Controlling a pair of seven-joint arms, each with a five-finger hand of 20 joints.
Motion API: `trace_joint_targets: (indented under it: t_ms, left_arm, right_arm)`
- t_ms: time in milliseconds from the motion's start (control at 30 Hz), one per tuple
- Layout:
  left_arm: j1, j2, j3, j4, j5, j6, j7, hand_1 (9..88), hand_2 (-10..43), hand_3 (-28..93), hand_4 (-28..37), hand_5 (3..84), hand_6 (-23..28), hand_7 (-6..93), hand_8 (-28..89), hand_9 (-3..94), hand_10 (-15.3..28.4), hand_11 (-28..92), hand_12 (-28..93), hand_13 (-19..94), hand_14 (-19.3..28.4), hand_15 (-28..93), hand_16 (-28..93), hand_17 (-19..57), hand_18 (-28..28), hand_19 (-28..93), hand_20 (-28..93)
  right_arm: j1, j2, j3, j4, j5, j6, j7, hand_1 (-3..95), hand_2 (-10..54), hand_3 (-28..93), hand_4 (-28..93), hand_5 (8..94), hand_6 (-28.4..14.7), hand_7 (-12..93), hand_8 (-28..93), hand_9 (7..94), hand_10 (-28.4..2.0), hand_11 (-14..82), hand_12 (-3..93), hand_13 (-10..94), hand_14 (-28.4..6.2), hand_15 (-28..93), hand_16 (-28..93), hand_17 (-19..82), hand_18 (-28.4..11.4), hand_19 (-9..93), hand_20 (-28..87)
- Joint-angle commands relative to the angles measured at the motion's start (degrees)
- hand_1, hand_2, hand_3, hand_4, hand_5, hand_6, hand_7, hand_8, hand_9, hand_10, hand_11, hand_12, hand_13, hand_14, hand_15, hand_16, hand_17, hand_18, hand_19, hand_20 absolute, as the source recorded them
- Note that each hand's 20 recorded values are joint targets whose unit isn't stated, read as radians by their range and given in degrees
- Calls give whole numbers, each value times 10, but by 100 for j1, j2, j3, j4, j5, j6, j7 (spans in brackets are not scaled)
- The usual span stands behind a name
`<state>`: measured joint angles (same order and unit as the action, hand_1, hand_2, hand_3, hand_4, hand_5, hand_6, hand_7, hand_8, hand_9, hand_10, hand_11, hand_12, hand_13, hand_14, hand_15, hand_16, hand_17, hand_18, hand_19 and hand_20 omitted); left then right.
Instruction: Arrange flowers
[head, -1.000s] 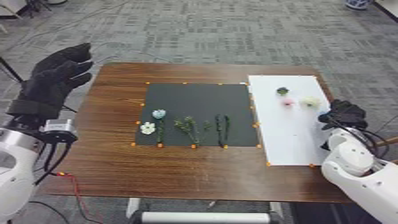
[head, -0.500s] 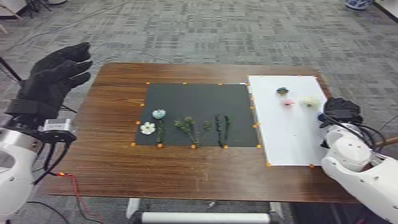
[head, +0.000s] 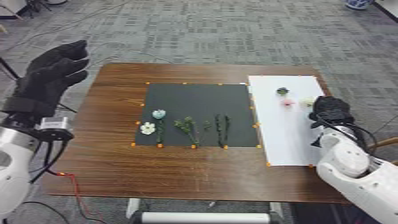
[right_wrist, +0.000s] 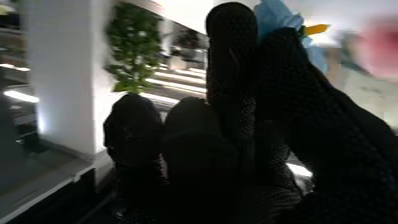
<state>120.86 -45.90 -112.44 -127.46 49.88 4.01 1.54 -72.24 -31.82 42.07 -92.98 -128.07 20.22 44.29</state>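
Over the right edge of the white board (head: 289, 137) is my right hand (head: 332, 109) in the head view. In the right wrist view, the thumb and a finger of my right hand (right_wrist: 302, 85) pinch a blue flower (right_wrist: 275, 17) with a yellow part. On the board lie a dark green piece (head: 282, 91), a pink flower (head: 288, 102) and a cream flower (head: 308, 101), partly covered by the hand. The dark mat (head: 191, 97) holds a white flower (head: 147, 128), a pale blue flower (head: 159, 114), green sprigs (head: 187, 127) and dark stems (head: 222, 131). My left hand (head: 49, 72) is open, left of the table.
The brown wooden table (head: 178, 170) extends around the mat and board. Small orange markers (head: 194, 146) line their edges. A red cable (head: 76, 192) runs along the front left, and a white bar (head: 206, 217) stands at the table's front.
My right hand has shifted left and slightly away from me over the board, now covering part of the cream flower. The left hand has moved slightly left.
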Motion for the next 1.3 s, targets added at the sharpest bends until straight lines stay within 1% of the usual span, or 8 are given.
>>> trace_joint_targets:
  t_ms: [33,167,367,533,633,733,1000,1300]
  left_arm:
    - [-273,187,-38,47,-24,-82,-192,258,-24,722,-269,257,23,201,-98,178,101,214,175,66,126,391,-55,-108,171,390,76]
    - [-617,274,263,142,-18,-93,-196,256,-24,723,-268,256,22,201,-98,177,101,214,175,66,126,391,-55,-111,176,390,75]
    - [-940,378,512,219,-8,-138,-245,255,-28,728,-271,255,22,203,-97,176,99,213,175,62,124,386,-56,-111,171,387,74]
    - [-1034,403,518,231,27,-127,-239,256,-30,733,-277,256,21,206,-99,174,97,216,176,62,123,387,-54,-111,169,384,75]
    - [-885,383,388,175,27,-42,-199,258,-29,732,-278,257,21,208,-100,174,97,217,177,63,122,390,-53,-111,169,384,75]
    - [-998,430,478,241,21,-27,-187,258,-29,732,-279,260,23,207,-101,176,97,219,177,64,122,392,-54,-111,170,385,76]
    - [-1067,485,574,245,11,-47,-145,260,-23,722,-273,260,24,203,-99,177,100,214,173,64,125,390,-56,-112,172,387,75]
    - [-1078,487,642,240,14,-52,-115,261,-20,716,-265,256,24,197,-96,175,100,207,173,63,126,385,-56,-112,172,386,75]
  right_arm:
    - [2309,-1004,-1912,-562,-176,816,-666,481,-95,864,-255,795,31,329,-16,904,-44,119,438,788,-41,824,283,474,-205,932,623]
    - [3303,-1594,-2727,-527,-87,840,-967,472,-95,864,-235,801,31,326,-13,906,-46,125,450,788,-43,825,287,476,-206,932,630]
    - [4354,-2187,-3849,-456,86,528,-1175,471,-95,861,-222,814,29,316,-23,907,-48,124,453,784,-44,827,292,472,-208,932,634]
    - [4274,-2495,-3973,-278,164,178,-1332,492,-95,863,-271,833,37,287,-42,907,-48,122,457,764,-46,829,298,452,-204,932,620]
    - [4378,-2690,-4224,-2,189,-16,-1333,495,-95,862,-276,838,41,278,-44,909,-46,122,456,763,-46,829,297,451,-204,932,617]
    - [4512,-2828,-4460,281,199,-94,-1353,496,-95,859,-279,839,43,273,-42,908,-45,120,457,762,-46,829,297,450,-203,932,616]
    - [5199,-3458,-5373,1163,252,-243,-1538,493,-95,855,-282,838,52,264,-38,903,-44,118,458,757,-45,832,298,446,-203,932,615]
    - [5432,-3602,-5779,1385,145,-513,-1644,491,-95,853,-282,837,55,264,-41,900,-44,120,458,751,-46,834,298,441,-201,932,613]
